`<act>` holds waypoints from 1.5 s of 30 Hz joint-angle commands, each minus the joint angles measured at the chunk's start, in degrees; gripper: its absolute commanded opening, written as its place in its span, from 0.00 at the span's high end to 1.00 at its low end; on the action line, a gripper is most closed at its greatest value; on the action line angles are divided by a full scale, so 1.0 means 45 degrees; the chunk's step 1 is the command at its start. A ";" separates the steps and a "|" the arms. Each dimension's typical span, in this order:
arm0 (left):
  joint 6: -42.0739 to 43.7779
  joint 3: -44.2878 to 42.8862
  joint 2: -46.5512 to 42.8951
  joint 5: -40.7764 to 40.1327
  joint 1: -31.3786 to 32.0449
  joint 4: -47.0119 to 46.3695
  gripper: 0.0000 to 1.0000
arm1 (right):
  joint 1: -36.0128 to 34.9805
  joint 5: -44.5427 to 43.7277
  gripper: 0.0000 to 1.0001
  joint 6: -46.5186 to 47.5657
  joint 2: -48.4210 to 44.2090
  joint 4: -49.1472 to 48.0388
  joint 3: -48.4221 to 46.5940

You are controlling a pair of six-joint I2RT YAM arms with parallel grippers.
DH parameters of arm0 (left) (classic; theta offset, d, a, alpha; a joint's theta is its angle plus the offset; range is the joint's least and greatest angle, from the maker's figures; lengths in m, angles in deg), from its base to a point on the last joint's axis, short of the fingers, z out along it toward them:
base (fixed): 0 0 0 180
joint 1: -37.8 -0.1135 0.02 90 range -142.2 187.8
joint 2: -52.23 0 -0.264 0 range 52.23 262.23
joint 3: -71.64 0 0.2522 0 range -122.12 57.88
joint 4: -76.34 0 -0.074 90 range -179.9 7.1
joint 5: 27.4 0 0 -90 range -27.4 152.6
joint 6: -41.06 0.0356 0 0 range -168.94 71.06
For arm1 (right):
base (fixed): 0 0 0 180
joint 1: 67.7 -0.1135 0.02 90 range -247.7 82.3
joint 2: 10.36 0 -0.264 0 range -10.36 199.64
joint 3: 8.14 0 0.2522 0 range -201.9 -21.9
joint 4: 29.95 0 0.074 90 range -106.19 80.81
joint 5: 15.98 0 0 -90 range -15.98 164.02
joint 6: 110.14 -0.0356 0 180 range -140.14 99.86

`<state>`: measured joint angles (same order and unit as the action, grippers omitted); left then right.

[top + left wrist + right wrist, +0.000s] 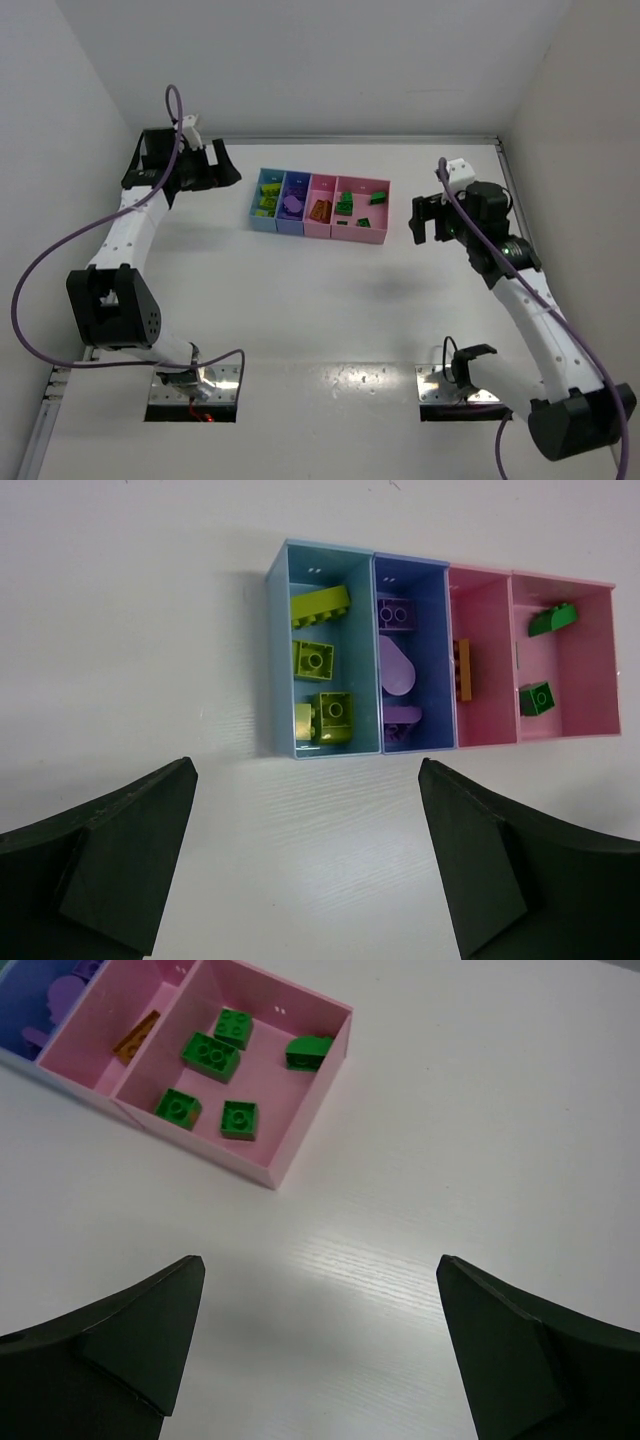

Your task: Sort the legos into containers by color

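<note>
I saw the containers (362, 179) sitting near the far edge of the desk (300, 320), about in the middle. Every one of the legos I could find lay inside a bin. The yellow-green bricks (316, 660) were in the light blue bin (272, 650) and the purple pieces (397, 670) in the blue bin. The orange bricks were in the narrow pink bin and the green bricks (210, 1053) in the wide pink bin (312, 1095).

The left claw (307, 780) hung toward the far left corner, spread wide with nothing in it. The right claw (320, 1260) hung toward the right edge, also spread wide and empty.

To me the sorting looked done, so the job in hand was a careful last look. I judged it best to keep both claws high and away from the bin walls, so no bump would tip a brick out.

Some things were hard to see. From above, the bricks were too small to count. A pale bit beside one yellow-green brick might have been another brick, but I could not tell. The arms hid parts of the desk near the near edge
</note>
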<state>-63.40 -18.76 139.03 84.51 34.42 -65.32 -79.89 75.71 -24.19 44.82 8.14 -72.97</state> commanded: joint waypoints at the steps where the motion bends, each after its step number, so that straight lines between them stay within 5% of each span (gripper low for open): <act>1: 0.0010 -0.0586 -0.0245 -0.0569 0.0223 -0.0559 0.00 | 0.0110 -0.0066 0.00 -0.0232 0.1562 -0.0875 -0.0681; 10: 0.1395 0.0115 -0.2469 -0.2602 -0.0127 0.0552 0.00 | 0.0032 0.1535 0.00 -0.0095 0.8161 -0.3162 -0.5442; 18: 0.1924 0.0977 -0.3819 -0.3247 -0.1670 0.1626 0.00 | -0.1333 0.1792 0.00 -0.0233 1.5247 -0.2596 -1.4244; 25: 0.1924 0.1211 -0.4445 -0.3248 -0.2355 0.2038 0.00 | -0.1804 0.1305 0.00 -0.0076 1.7795 -0.4332 -1.6132; 33: 0.1613 0.1328 -0.4563 -0.2293 -0.2355 0.1063 0.00 | -0.1530 0.1577 0.00 -0.0076 1.6121 -0.4490 -1.4319; 45: 0.1084 0.1094 -0.3080 -0.1900 -0.1146 -0.0304 0.00 | -0.0184 0.1129 0.00 0.0140 0.6573 -0.2835 -0.5824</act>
<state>-57.28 -12.75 125.11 75.46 27.89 -62.30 -81.31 81.70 -23.91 82.89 -6.59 -104.29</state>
